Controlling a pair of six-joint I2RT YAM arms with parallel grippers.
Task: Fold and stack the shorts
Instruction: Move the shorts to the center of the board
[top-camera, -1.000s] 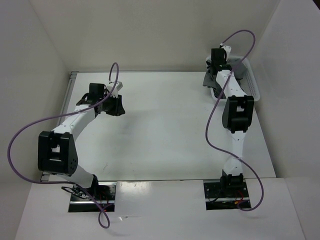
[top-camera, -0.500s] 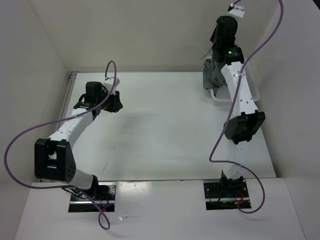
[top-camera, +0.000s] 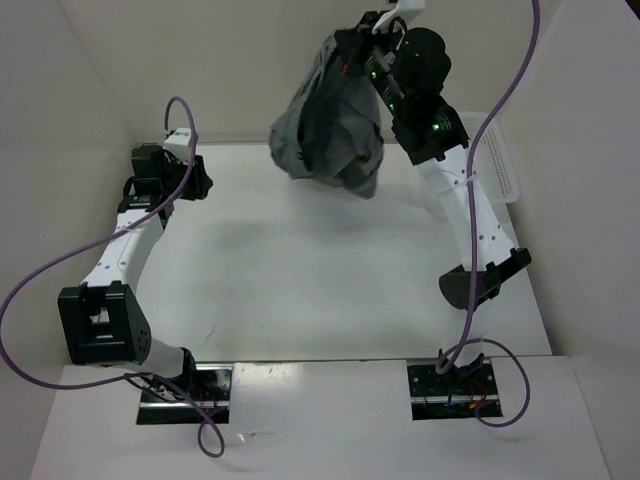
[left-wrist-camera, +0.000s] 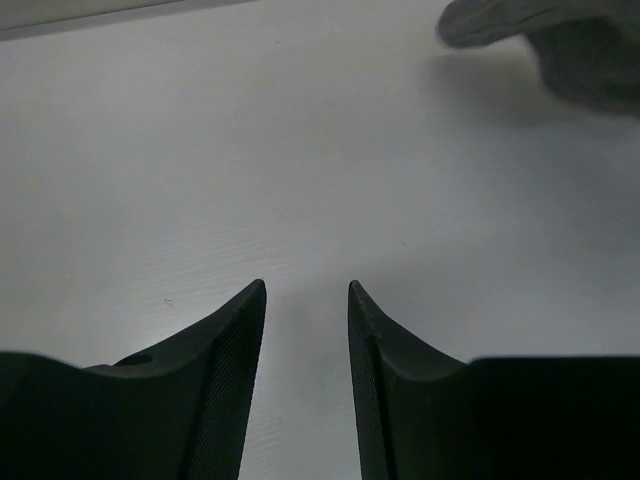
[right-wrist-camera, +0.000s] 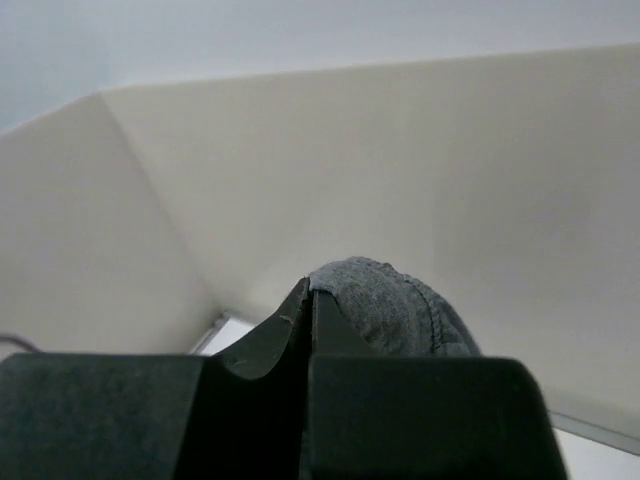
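The grey shorts hang bunched in the air over the back of the table, held from above by my right gripper. In the right wrist view the right gripper is shut, with a fold of the shorts pinched and bulging beside its fingers. My left gripper is low over the table at the back left, apart from the cloth. In the left wrist view the left gripper is open with only bare table between its fingers. A lower corner of the shorts shows at the top right there.
A white basket stands at the table's back right edge, behind the right arm. Pale walls close in the table at the left, back and right. Purple cables loop from both arms.
The right arm has risen from the basket and swung left, lifting the shorts into the air. The left arm has moved left and further back, and its jaws have widened a little.
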